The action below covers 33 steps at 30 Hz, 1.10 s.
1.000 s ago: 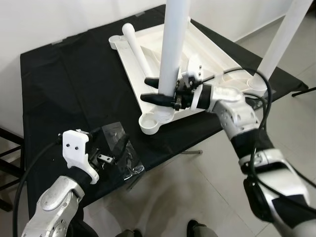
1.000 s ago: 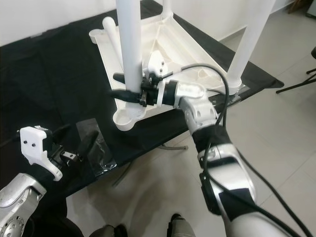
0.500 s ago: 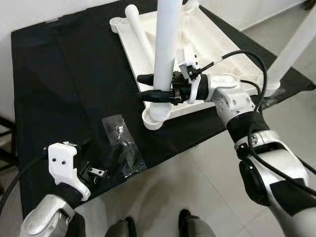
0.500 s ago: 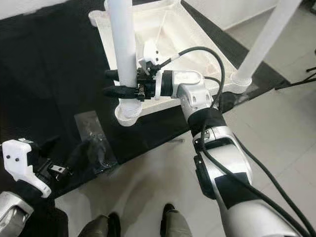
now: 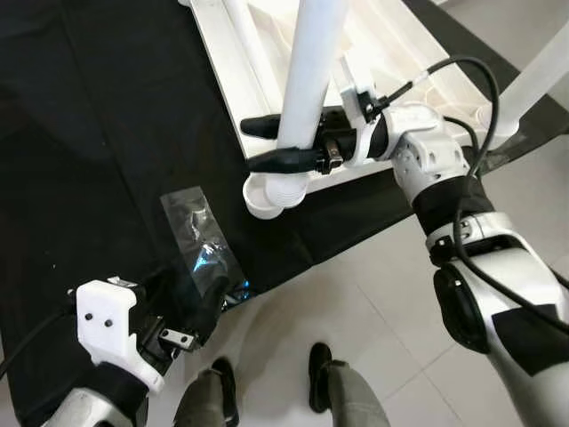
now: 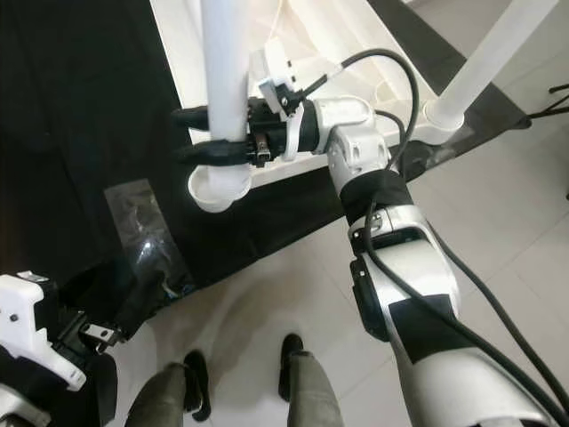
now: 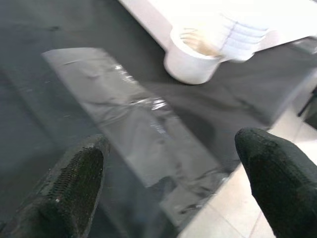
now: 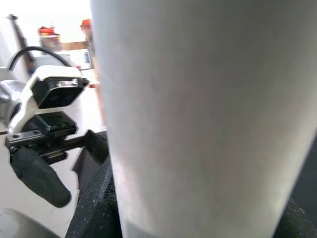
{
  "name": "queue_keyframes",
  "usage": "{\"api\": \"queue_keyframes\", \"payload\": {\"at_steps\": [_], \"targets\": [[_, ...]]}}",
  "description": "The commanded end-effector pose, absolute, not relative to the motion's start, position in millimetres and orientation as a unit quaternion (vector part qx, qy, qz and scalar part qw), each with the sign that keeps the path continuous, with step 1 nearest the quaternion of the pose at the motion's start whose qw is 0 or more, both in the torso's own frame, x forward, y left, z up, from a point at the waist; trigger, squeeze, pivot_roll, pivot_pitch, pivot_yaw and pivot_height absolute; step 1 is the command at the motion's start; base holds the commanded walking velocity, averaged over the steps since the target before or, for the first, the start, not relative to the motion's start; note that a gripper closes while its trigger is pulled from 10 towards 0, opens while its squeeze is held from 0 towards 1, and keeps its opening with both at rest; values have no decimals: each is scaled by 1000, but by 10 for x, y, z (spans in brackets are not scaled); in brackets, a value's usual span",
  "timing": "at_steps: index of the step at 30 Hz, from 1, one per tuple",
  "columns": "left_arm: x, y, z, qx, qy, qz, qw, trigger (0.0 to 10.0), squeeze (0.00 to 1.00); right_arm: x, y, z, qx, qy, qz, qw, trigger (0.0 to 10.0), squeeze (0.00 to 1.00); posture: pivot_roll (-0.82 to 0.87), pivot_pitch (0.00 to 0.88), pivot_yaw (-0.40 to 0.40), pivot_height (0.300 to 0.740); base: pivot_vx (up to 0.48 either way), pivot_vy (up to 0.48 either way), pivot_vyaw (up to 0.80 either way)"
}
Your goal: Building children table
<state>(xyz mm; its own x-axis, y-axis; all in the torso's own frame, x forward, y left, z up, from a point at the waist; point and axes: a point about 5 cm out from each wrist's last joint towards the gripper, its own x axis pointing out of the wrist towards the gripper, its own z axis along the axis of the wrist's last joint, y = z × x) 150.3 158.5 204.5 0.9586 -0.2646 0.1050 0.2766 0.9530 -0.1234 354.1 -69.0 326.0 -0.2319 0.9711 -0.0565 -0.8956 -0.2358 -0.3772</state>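
The white children's table top (image 5: pixel 391 53) lies upside down on a table under a black cloth (image 5: pixel 107 116). A white leg (image 5: pixel 307 89) is held upright beside the near corner socket (image 5: pixel 267 194). My right gripper (image 5: pixel 252 145) is shut on this leg just above the socket, and the leg (image 8: pixel 198 109) sits between its fingers (image 8: pixel 94 213). A second leg (image 5: pixel 533 71) stands in the right-hand corner. My left gripper (image 7: pixel 171 153) is open above the near end of a clear plastic bag (image 5: pixel 197 238). The bag (image 7: pixel 133 114) lies between its fingertips (image 7: pixel 81 168), untouched.
Another white leg (image 5: pixel 242 31) lies flat inside the upturned top. The cloth's front edge (image 5: pixel 267 276) runs close to the bag and the socket. Grey tiled floor (image 5: pixel 373 320) spreads below, with two feet in dark shoes (image 5: pixel 324 374) on it.
The whole view has shifted down and nearer, so the camera moved. My right gripper still holds the same leg. My left gripper stays open by the bag's near end.
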Motion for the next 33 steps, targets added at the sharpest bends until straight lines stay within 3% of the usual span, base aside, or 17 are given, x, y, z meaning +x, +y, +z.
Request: {"api": "queue_keyframes", "payload": {"at_steps": [1, 11, 24, 33], "targets": [[1447, 1569, 2012, -79, -27, -134, 988, 10000, 0, 3526, -628, 3142, -141, -105, 788, 590, 10000, 0, 84, 517, -54, 740, 0, 0, 0], [1412, 1551, 2004, -90, -28, -130, 987, 10000, 0, 3567, -454, 3292, -152, -130, 782, 590, 10000, 0, 81, 520, -78, 740, 0, 0, 0], [1457, 1520, 2030, -94, -31, -127, 987, 10000, 0, 3591, -449, 3258, -165, -98, 784, 590, 10000, 0, 69, 513, -89, 740, 0, 0, 0], [1455, 1499, 2041, -97, -36, -127, 987, 10000, 0, 3560, -348, 3059, -235, -45, 794, 559, 10000, 0, 68, 513, -97, 740, 0, 0, 0]]}}
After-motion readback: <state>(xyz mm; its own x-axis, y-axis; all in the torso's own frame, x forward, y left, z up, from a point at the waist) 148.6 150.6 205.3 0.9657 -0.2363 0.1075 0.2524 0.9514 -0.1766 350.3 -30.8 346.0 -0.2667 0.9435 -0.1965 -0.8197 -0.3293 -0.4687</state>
